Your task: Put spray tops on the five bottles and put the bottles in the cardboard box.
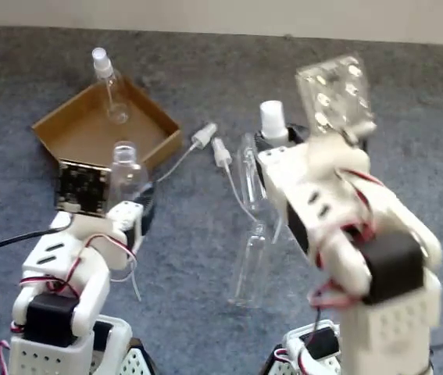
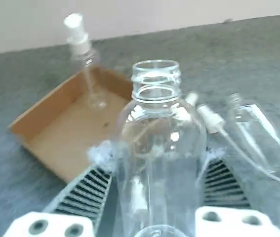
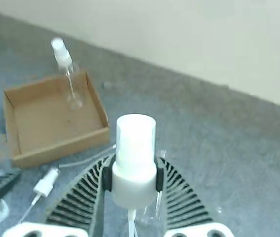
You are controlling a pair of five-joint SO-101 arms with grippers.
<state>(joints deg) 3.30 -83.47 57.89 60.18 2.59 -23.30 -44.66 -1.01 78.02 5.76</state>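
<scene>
**Bottles: four in sight, one capped and standing in the box**

Four bottles can be counted. One with its spray top on (image 1: pixel 110 90) stands upright in the far corner of the cardboard box (image 1: pixel 80 133). One open-necked bottle (image 2: pixel 154 128) is upright in the left gripper (image 2: pixel 154 165), whose jaws are clamped on its sides, at the near corner of the box. Two more lie on the grey carpet (image 1: pixel 205 66) between the arms, one nearer the box (image 1: pixel 248 168) and one nearer the arm bases (image 1: pixel 250 266).

Four spray tops show: the one on the boxed bottle, one (image 3: pixel 135 143) pinched upright in the right gripper (image 3: pixel 132 173) with its tube hanging down, and two loose ones (image 1: pixel 204 136) (image 1: pixel 222 152) just beside the box's right corner. Their thin tubes trail across the carpet towards the box and the lying bottles.

The box floor is otherwise bare cardboard. Carpet runs on behind the box to the pale wall (image 1: pixel 205 12)
</scene>
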